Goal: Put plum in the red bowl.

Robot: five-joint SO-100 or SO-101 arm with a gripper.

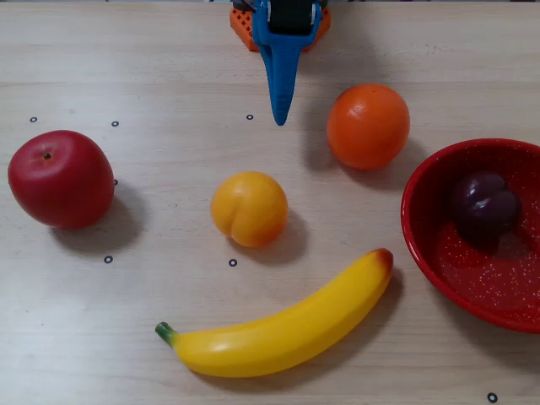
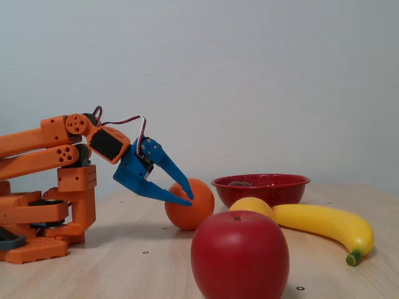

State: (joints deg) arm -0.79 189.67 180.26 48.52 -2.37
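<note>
Plum (image 1: 484,205) lay inside red bowl (image 1: 422,232), at right edge of bench (image 1: 152,278) in overhead view. Blue claw (image 2: 188,197) hung empty, fingers slightly parted, beside orange (image 1: 368,126).

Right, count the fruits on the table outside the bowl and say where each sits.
4. In the overhead view: apple far left, peach centre, orange upper right, banana along the bottom. None appear hidden.
</note>
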